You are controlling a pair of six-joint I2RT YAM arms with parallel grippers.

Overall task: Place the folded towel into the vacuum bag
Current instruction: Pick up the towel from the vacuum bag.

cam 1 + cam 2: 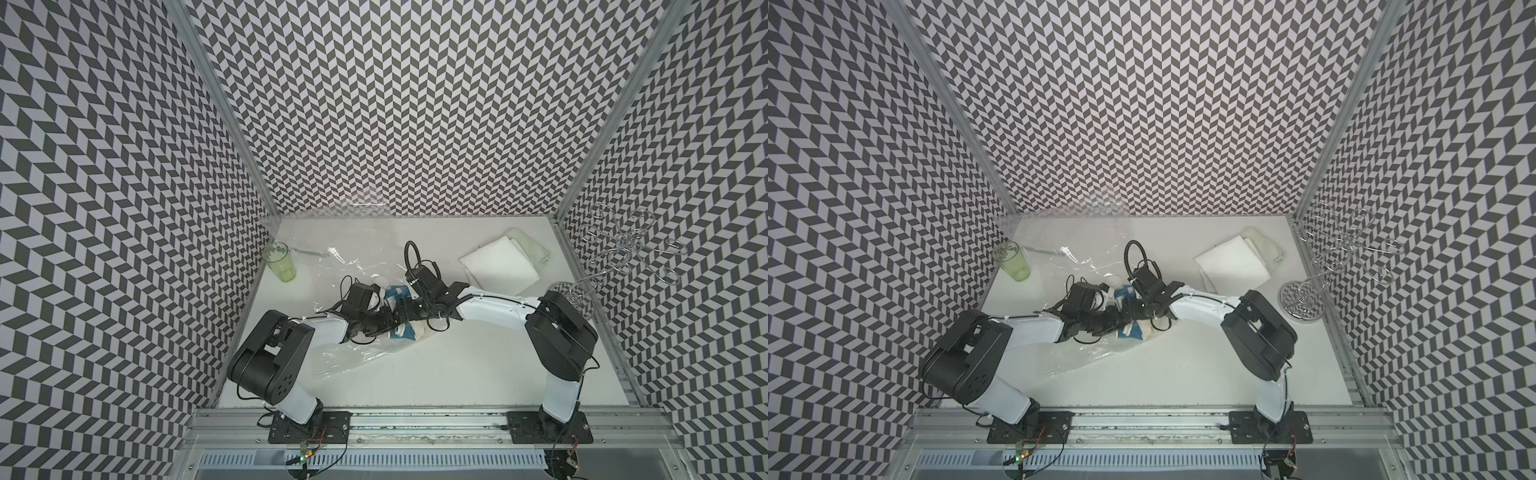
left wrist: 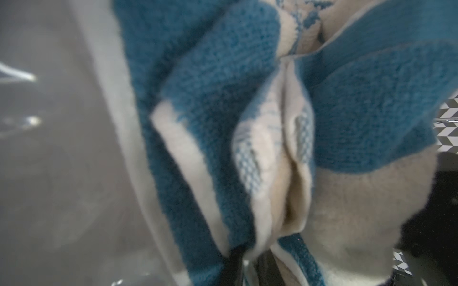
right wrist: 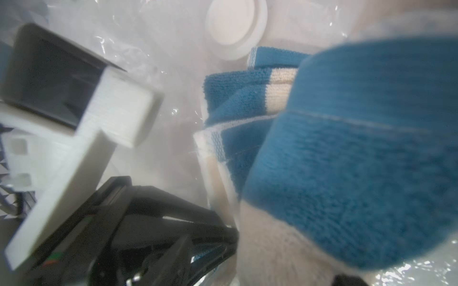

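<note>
Centre of the white table, both top views: blue-and-cream folded towel amid the crinkled clear vacuum bag, whether inside it unclear, next to the round white valve cap. Left claw pinching a towel fold. Right claw hidden against the towel, spread wide. Upper left, green tumbler.
</note>
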